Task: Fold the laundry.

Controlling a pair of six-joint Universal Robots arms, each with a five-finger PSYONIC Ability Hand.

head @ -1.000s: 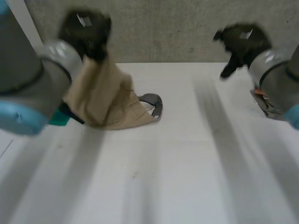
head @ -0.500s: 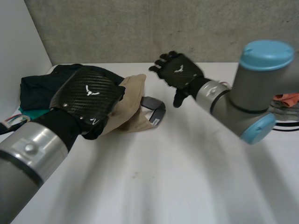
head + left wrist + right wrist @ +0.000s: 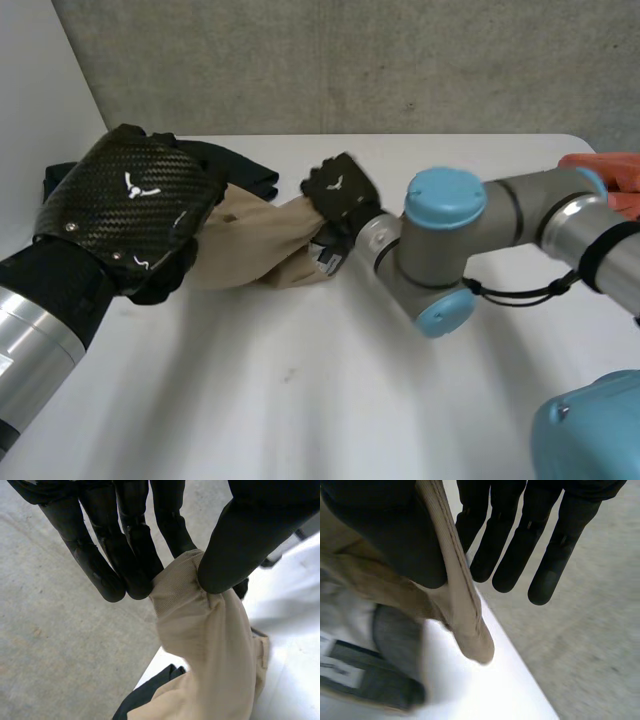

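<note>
Now the tan garment [image 3: 255, 245] hangs stretched between the two hands in the left-centre of the head view, its lower folds resting on the white surface [image 3: 330, 400]. The left robot hand [image 3: 130, 215] is at the garment's left end; in the left wrist view its fingers [image 3: 135, 545] and thumb are closed on a bunched edge of the tan garment [image 3: 200, 645], which hangs down from the pinch. The right robot hand [image 3: 335, 190] is at the garment's right end, near the middle of the head view. In the right wrist view its thumb [image 3: 385, 535] presses a ribbed edge of the tan garment [image 3: 457, 595] against the nearest finger, while its other fingers stay straight and apart from the cloth. A grey inner band with a label [image 3: 365, 680] lies beneath that hand. A dark garment [image 3: 235, 165] lies behind the tan one in the upper left of the head view, and an orange cloth [image 3: 605, 170] sits at the right edge.
</note>
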